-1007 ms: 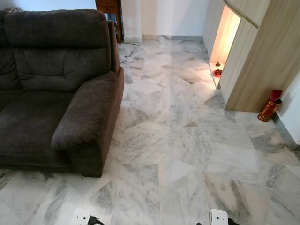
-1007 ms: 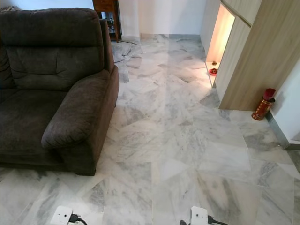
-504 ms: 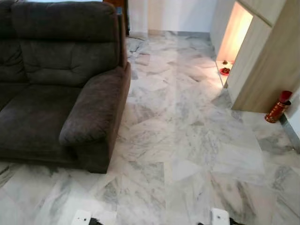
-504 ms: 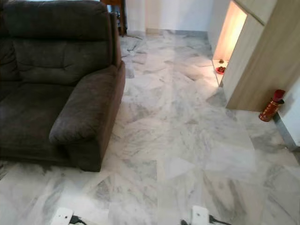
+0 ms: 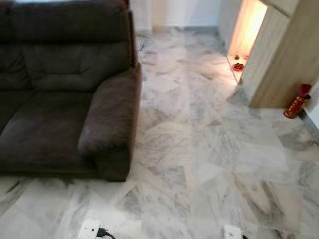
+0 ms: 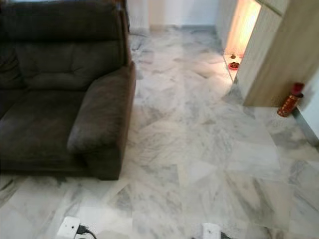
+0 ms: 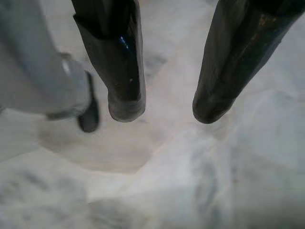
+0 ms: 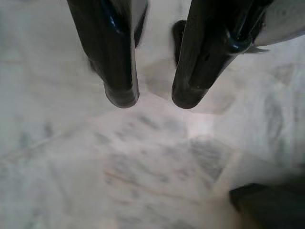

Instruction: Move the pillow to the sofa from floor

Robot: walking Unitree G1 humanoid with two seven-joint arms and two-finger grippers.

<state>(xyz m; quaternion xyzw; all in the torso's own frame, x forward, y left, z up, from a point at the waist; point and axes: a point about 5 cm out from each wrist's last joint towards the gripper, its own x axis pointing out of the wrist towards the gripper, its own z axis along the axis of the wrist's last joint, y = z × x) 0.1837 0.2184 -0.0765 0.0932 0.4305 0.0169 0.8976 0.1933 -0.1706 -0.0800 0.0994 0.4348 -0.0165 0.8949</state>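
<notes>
A dark brown sofa (image 5: 65, 99) stands on the left, its armrest (image 5: 112, 112) nearest the marble floor. I see no pillow on the sofa or on the floor in these views. In the left wrist view my left gripper (image 7: 164, 112) hangs over the marble, open, with nothing between its fingers. In the right wrist view my right gripper (image 8: 152, 100) also hangs over the floor, its fingers a little apart and empty. The white wrist housings (image 5: 89, 230) (image 5: 232, 232) peek in at the bottom edge of the eye views.
Grey-veined marble floor (image 5: 199, 149) stretches ahead and to the right. A wooden cabinet (image 5: 279, 59) with a lit niche stands at the right; a red bowl (image 5: 239, 66) sits in the niche. A red cylinder (image 5: 296, 102) stands by the right wall.
The whole picture has shifted: the camera has turned left and tilted down, so the sofa fills more of the left. The views are blurred from walking. The arms still hang.
</notes>
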